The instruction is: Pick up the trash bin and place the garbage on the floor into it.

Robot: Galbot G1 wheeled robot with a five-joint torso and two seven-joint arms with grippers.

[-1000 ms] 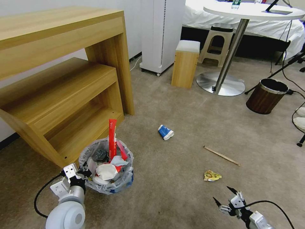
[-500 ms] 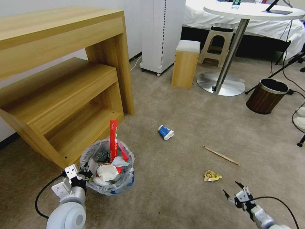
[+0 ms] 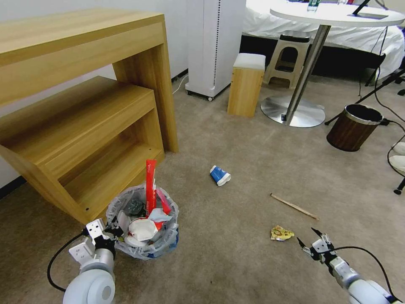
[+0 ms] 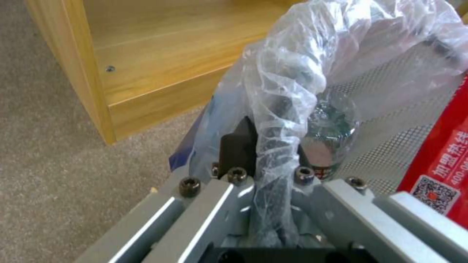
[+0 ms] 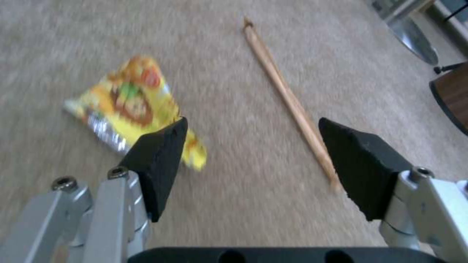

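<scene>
One trash bin (image 3: 143, 236) rim clamped in left claw (image 3: 110, 232), right claw (image 3: 312, 241) spread wide above floor (image 3: 236, 253), three loose pieces: blue-white cup (image 3: 220, 175), wooden stick (image 3: 294, 206), yellow wrapper (image 3: 281, 233).

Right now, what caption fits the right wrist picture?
Open right hand above carpet, yellow wrapper and wooden stick ahead.

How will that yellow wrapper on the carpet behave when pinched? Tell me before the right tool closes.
The yellow wrapper looks thin, crumpled foil, so it will likely be very light and floppy, crushing rather than resisting. Its glossy silver edge may be slippery. The open right tool hangs over the carpet beside it; a nudge would probably slide it.
</scene>
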